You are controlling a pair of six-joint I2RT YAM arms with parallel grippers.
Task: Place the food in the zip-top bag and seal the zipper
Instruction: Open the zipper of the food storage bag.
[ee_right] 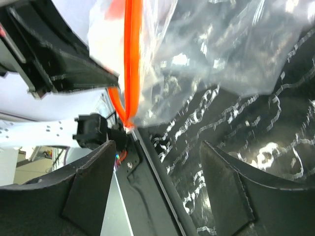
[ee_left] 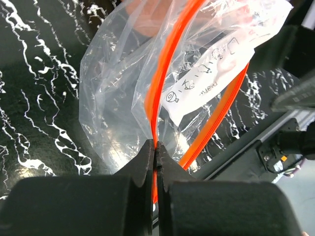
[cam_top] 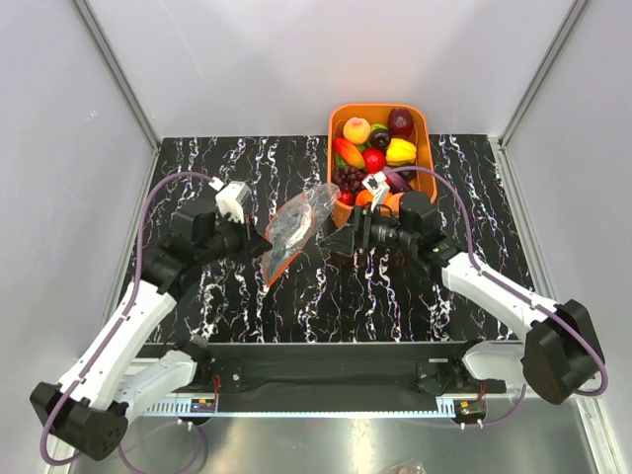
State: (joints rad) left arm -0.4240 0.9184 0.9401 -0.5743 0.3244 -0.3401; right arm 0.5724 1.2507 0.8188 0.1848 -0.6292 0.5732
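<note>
Left hand [ee_left: 156,146] pinches the zipper [ee_left: 165,73]; right hand [ee_right: 157,147], spread beside the zip-top bag [ee_right: 221,49], should grip the free lip squarely.

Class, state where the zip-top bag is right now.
In the top view the bag is mid-table between the left gripper, shut on its zipper, and the right gripper, left of the basket.
</note>
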